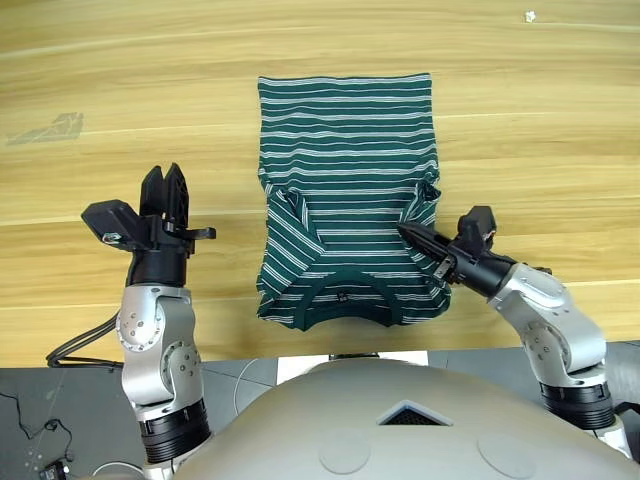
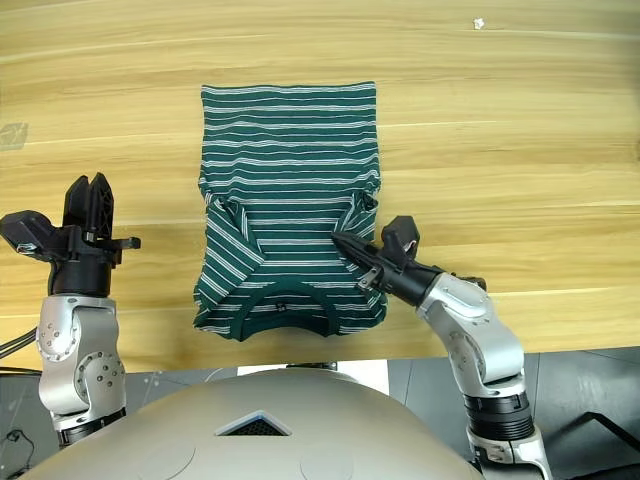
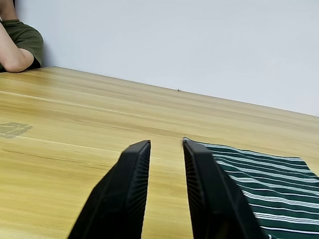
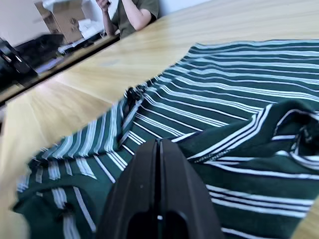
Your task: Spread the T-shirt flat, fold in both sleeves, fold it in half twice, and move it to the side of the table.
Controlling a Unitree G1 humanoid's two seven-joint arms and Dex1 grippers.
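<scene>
**A:** What is the cloth like?
**B:** Soft knit, dark green with thin white stripes. The T-shirt (image 1: 345,170) lies as a long rectangle in the middle of the bench (image 1: 540,130), hem at 12 o'clock and ribbed collar at 6. The bench is smooth, pale wood grain.
**A:** What's around it?
**B:** A small white scrap (image 1: 529,16) sits far off at 1 o'clock and a faint grey patch (image 1: 45,128) at 9. The right hand (image 1: 404,231) comes in at 4 o'clock with its black fingers pressed together. Its tip is over the folded sleeve, though I cannot tell if it touches.
**A:** And the other one?
**B:** The left hand (image 1: 165,172) hangs at 8 o'clock, apart from the cloth, its ribbed fingers a narrow gap apart.
**A:** How does the shirt look?
**B:** Both sleeves are folded in, so the stripes slant across the chest. It puckers at each armpit.
</scene>
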